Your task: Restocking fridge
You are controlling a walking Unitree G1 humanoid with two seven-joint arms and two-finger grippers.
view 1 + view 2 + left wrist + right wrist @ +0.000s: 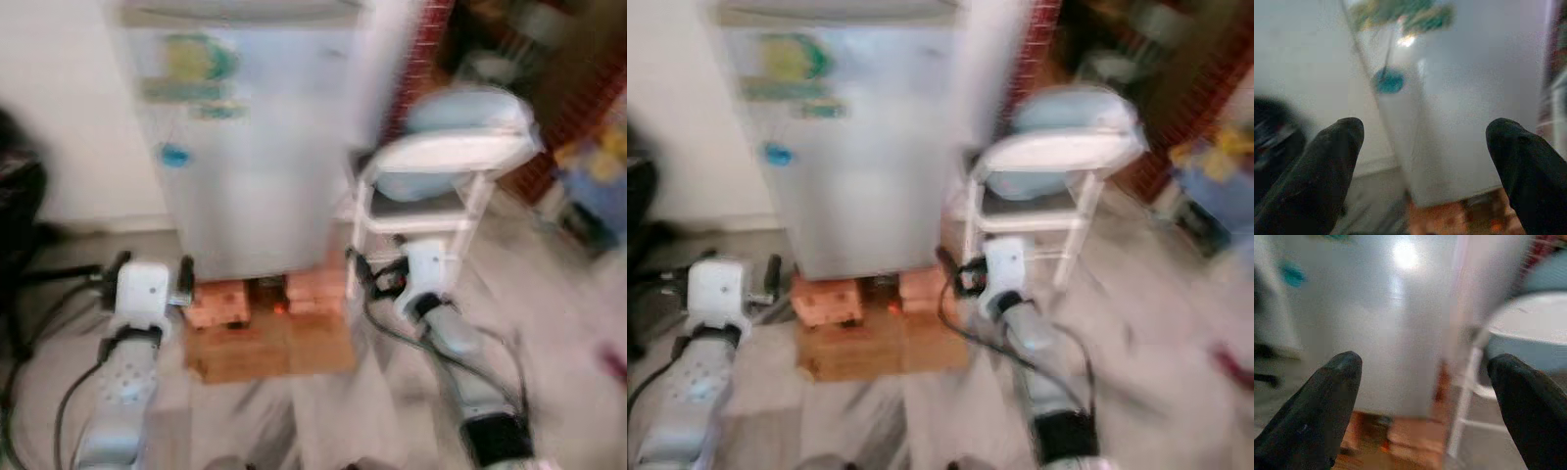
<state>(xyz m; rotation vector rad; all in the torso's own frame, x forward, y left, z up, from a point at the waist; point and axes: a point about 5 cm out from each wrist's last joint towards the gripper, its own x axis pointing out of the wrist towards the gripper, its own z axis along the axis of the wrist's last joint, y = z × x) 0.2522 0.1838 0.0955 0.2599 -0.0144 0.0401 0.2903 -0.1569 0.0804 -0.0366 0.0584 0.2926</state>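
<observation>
A silver fridge [250,137] stands ahead with its door closed, stickers on its upper left, resting on red bricks [220,302]. The picture is blurred. My left gripper [152,274] is held out low at the fridge's lower left corner, short of it; in the left wrist view its fingers [1327,171] stand wide apart with nothing between them. My right gripper [377,276] is low to the right of the fridge's base, near the high chair's legs. Its fingers [1327,401] are also spread wide and empty, facing the fridge door [1386,323].
A white high chair [441,166] with a pale blue seat stands right beside the fridge. A flat cardboard piece [269,352] lies on the floor before the bricks. A dark object [20,225] sits at the far left, and clutter [593,186] at the far right by a brick wall.
</observation>
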